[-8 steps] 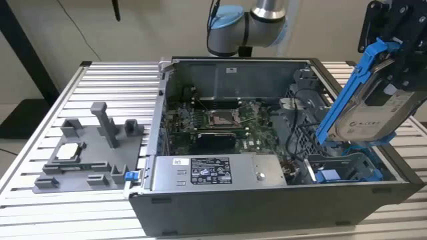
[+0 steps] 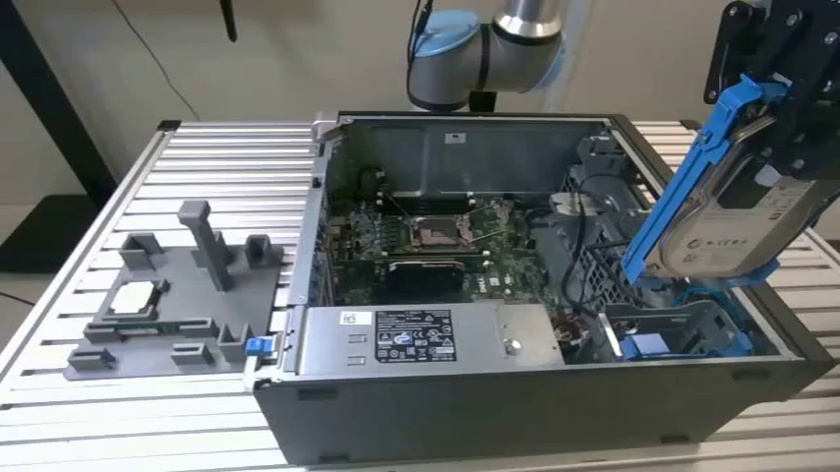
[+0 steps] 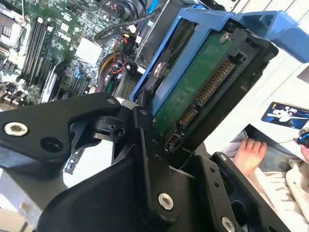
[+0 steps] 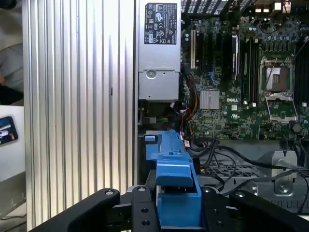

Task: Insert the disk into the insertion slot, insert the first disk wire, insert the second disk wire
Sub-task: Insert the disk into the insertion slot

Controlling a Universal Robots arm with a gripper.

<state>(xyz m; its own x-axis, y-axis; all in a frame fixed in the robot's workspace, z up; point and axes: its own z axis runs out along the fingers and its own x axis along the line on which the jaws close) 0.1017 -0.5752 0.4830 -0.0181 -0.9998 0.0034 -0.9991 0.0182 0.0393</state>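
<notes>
The gripper [image 2: 777,138] is holding the disk [image 2: 729,221] in the air at the exterior view's right, with its fingers [image 4: 144,210] clamping the blue carrier from both sides. The disk is hanging tilted, its lower end just above the slot [image 2: 676,334] and not yet in it. The slot is sitting in a corner of the open case [image 2: 525,413], beside the power supply [image 2: 434,334], and the case is standing on the desk [image 2: 197,157]. In the second wrist view the disk's green board and connector are facing the camera, and a person's hand [image 3: 248,154] is lying beyond the disk.
</notes>
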